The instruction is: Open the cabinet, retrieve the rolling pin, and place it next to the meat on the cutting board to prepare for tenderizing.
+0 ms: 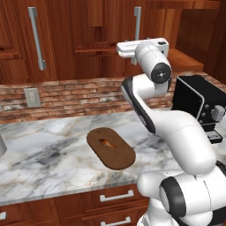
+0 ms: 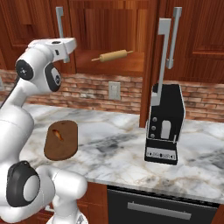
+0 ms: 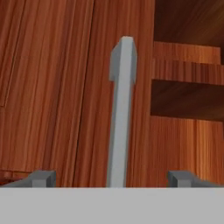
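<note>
The cabinet [image 2: 109, 26] has its right door [image 2: 149, 65] swung open and its left door [image 3: 52, 87] shut. On the wooden shelf inside lies the light-tan rolling pin [image 2: 113, 56]. My gripper [image 3: 113, 178] is open and faces the left door's grey bar handle [image 3: 121, 109], one fingertip on each side of the bar and well apart from it. The hand [image 1: 128, 47] is raised to cabinet height. Below on the marble counter lies the dark oval cutting board [image 1: 111, 149] with the small orange-brown meat [image 1: 107, 143] on it.
A black appliance [image 2: 164, 127] stands on the counter under the open door. A wall outlet [image 2: 114, 89] sits in the brick backsplash. Drawers with short horizontal handles [image 1: 116, 195] run under the counter edge. Another tall bar handle [image 1: 37, 37] hangs on the cabinet further left.
</note>
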You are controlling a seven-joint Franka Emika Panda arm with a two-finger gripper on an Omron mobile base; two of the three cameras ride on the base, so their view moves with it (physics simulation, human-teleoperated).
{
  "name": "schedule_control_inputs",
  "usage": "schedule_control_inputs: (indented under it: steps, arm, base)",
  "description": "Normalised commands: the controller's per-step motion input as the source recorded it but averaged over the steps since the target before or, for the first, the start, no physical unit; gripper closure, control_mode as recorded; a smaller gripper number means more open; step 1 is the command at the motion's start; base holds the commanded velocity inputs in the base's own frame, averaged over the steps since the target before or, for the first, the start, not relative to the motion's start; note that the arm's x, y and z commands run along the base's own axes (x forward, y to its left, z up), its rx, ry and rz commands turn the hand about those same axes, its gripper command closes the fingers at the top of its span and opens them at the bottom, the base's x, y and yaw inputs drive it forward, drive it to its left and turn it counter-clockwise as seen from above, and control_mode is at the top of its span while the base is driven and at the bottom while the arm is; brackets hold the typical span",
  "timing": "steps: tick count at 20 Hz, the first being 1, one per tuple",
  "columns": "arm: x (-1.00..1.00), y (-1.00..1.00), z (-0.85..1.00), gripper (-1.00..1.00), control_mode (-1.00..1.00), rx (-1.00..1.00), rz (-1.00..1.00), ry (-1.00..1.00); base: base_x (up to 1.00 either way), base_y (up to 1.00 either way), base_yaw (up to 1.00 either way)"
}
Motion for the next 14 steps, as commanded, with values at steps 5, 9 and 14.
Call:
schedule_control_inputs:
  steps: [5, 9, 14]
  arm:
    - [0.52, 0.00, -0.03, -1.00, -1.00, 0.00, 0.00, -0.03]
    - [0.54, 0.00, -0.06, -1.00, -1.00, 0.00, 0.00, -0.01]
    - [0.56, 0.00, -0.06, -1.00, -1.00, 0.00, 0.00, 0.00]
  base:
    - [0.00, 0.00, 0.00]
    - [0.00, 0.00, 0.00]
    - [0.00, 0.00, 0.00]
